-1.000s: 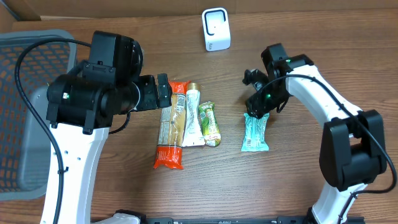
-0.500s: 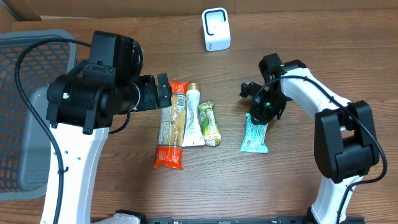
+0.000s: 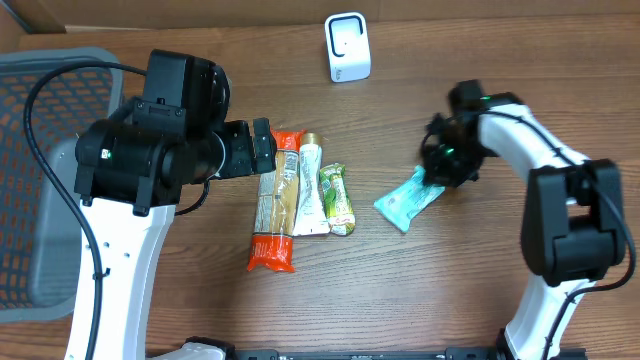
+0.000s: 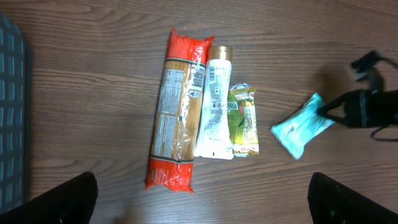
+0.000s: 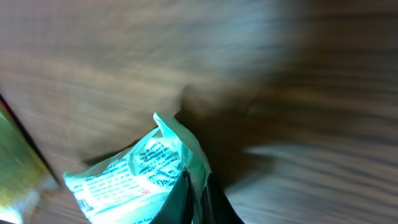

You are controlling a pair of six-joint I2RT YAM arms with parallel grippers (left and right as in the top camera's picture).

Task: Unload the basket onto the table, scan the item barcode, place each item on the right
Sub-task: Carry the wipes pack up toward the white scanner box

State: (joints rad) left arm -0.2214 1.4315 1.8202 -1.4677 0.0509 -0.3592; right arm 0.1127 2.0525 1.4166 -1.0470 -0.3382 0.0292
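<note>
Overhead, a wooden table (image 3: 400, 300) is seen, with a grey basket (image 3: 30, 200) at its 9 o'clock. Near the centre a pasta pack (image 3: 275, 205), a tube (image 3: 310, 190) and a green pouch (image 3: 337, 198) are laid side by side. A white scanner (image 3: 347, 47) is stood at 12 o'clock. A teal packet (image 3: 405, 203), at the pouch's 3 o'clock, is clamped at its 2 o'clock end by the right gripper (image 3: 437, 180). The left gripper (image 3: 263, 147) is held wide apart.

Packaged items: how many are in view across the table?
4. Three lie side by side at centre: red pasta pack, white tube, green packet. The teal packet is to their right, pinched by the right end effector. None seems hidden.
</note>
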